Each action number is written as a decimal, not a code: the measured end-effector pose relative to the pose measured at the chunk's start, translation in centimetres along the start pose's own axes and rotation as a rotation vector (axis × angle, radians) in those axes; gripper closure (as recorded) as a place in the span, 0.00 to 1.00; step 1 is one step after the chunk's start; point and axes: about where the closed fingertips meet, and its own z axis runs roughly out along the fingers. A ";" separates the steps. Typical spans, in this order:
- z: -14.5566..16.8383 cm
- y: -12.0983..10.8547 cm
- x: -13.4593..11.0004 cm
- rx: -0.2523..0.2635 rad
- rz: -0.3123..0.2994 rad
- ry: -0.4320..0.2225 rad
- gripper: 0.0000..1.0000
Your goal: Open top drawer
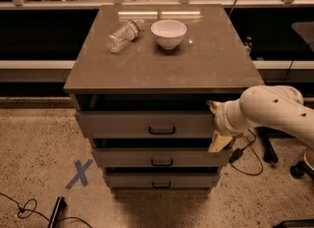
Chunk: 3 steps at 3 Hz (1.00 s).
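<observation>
You have the bottle [125, 35] just left of the bowl [169, 33], both toward the back of the cabinet top [162, 72]. Under it the top drawer [144, 124] sits above two others, with the gripper [217, 124] at its right end. A cross [79, 174] lies on the floor, front left.
</observation>
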 end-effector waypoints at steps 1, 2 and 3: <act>1.0 -0.1 -0.1 -0.025 -0.001 -0.009 0.14; 1.2 0.1 -0.1 -0.038 0.002 -0.016 0.22; 0.9 0.7 0.0 -0.058 0.000 -0.024 0.21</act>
